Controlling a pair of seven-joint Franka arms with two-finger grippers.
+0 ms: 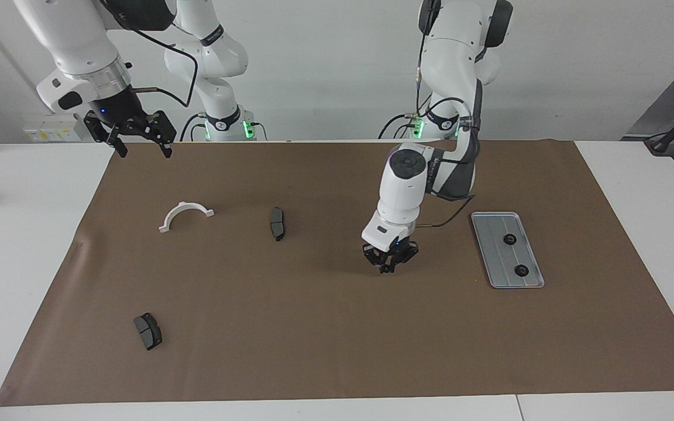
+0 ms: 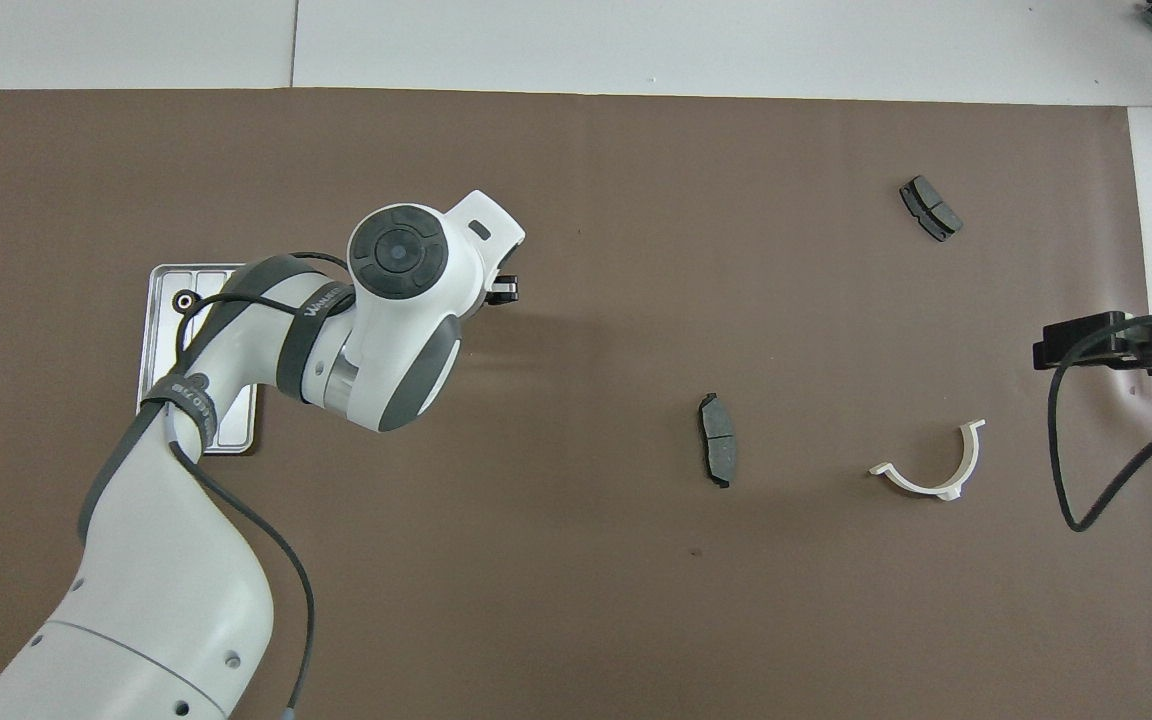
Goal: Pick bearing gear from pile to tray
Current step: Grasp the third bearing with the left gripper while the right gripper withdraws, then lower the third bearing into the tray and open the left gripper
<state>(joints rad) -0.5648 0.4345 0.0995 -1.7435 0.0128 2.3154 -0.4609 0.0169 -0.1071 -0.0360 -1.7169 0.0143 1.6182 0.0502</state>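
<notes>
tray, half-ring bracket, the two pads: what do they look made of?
Tray: likely metal, silver-grey, dull sheen, lengthwise grooves.
Half-ring bracket: probably plastic, plain matte white, even colour.
Pads: dark grey, matte, no shine; material unclear, maybe a pressed compound on a backing plate.

One camera sits high up across the table and looks back at the two robots, which stand at 12 o'clock in its picture. It is far off and sees the whole brown mat. The other camera hangs high over the robots' end and looks steeply down and forward (the arms come in from 6 o'clock). It is a bit closer. Both see the mat, the tray, and the white bracket, half a turn apart.
</notes>
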